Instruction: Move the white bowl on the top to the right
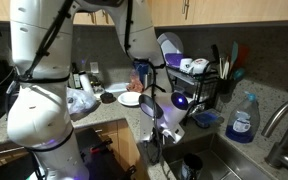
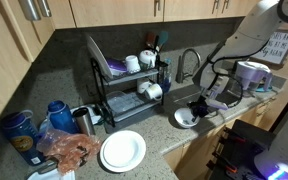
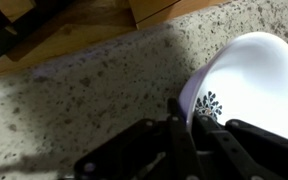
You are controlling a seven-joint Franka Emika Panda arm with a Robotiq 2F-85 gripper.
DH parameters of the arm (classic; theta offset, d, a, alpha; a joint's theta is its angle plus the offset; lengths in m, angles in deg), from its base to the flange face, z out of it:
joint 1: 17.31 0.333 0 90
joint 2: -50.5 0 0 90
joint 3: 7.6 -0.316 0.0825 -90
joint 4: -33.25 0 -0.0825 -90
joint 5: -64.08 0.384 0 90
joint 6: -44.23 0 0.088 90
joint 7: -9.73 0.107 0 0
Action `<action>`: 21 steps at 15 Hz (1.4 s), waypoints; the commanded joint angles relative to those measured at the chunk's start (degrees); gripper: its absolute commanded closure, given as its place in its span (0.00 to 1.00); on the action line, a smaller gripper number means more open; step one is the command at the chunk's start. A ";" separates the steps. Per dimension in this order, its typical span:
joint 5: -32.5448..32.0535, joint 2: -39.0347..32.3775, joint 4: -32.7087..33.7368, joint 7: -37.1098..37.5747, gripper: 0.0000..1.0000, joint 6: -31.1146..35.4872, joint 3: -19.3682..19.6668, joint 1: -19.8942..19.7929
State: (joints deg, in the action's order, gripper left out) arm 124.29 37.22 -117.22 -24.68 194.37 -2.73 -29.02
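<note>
A small white bowl (image 3: 256,78) with a dark floral mark inside fills the right of the wrist view, against the speckled counter. My gripper (image 3: 189,128) is shut on its rim, one finger outside and one inside. In both exterior views the bowl (image 2: 186,119) (image 1: 180,100) is at the counter's front edge beside the sink, with the gripper (image 2: 203,106) (image 1: 170,108) on it. I cannot tell whether the bowl rests on the counter or hangs just above it.
A black dish rack (image 2: 106,92) (image 1: 212,88) holds white cups (image 2: 134,62) and a large upright plate (image 1: 170,48). A flat white plate (image 2: 122,151) lies on the counter. A blue soap bottle (image 1: 242,120) and a faucet (image 2: 189,62) stand by the sink.
</note>
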 commanded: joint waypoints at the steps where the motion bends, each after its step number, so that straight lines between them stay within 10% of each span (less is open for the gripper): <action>1: 0.38 -0.18 0.81 0.82 0.71 -1.42 0.22 -0.51; 6: 0.07 0.28 0.55 0.82 0.51 -1.63 0.40 -1.02; 11: -2.67 3.89 -1.62 1.39 0.01 -1.64 0.42 -0.40; 21: -24.78 24.18 -6.18 12.12 0.00 -15.04 0.29 2.92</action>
State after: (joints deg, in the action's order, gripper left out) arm 106.65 52.04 -120.60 -18.24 185.57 -2.61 -28.18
